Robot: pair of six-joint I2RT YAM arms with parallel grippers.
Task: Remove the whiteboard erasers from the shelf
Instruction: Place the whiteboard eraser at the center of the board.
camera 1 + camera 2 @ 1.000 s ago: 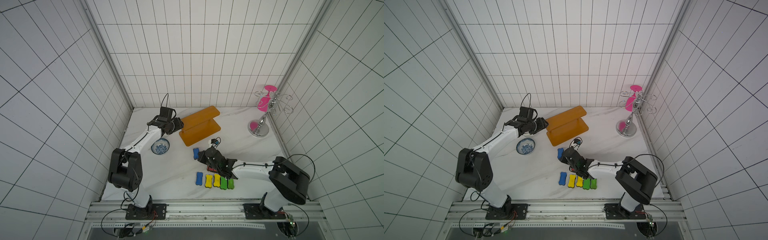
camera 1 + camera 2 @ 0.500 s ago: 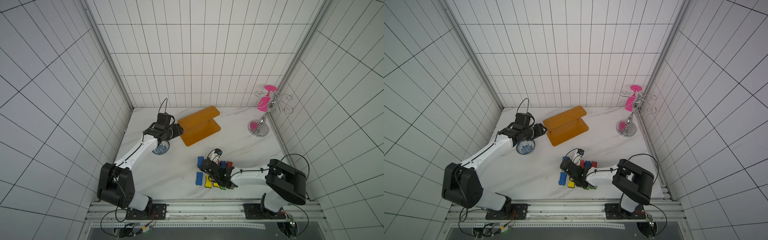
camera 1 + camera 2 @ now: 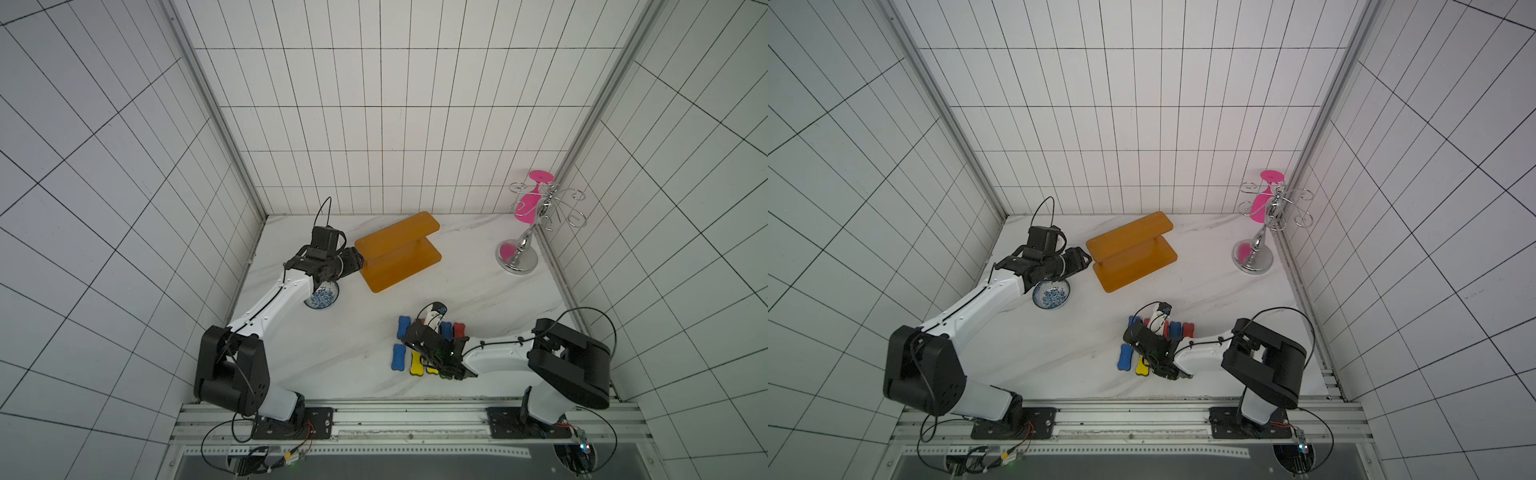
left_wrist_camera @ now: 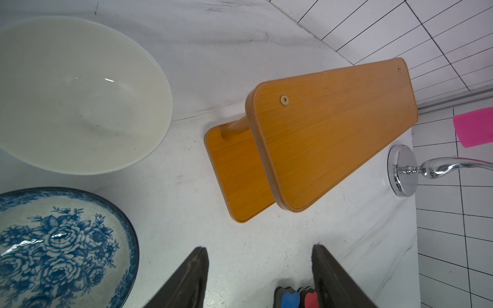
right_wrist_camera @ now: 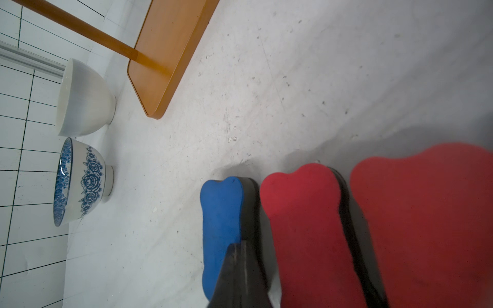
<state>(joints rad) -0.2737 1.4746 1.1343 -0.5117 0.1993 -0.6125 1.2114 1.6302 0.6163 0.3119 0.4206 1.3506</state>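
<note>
Robotics lab cell: tiled walls [image 3: 374, 124], rail-mounted arms [image 3: 270, 299].

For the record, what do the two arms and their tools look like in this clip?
Both the left arm and right arm have white links with bulky black joint housings and thin black cables looping off them. The left tool has two dark, flat, tapering fingers; the right tool looks the same dark colour.

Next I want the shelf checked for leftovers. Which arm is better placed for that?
Left. The left fingers stand open and empty beside the shelf, whose boards look bare. The right fingers are shut, low among the erasers on the table, farther away.
</note>
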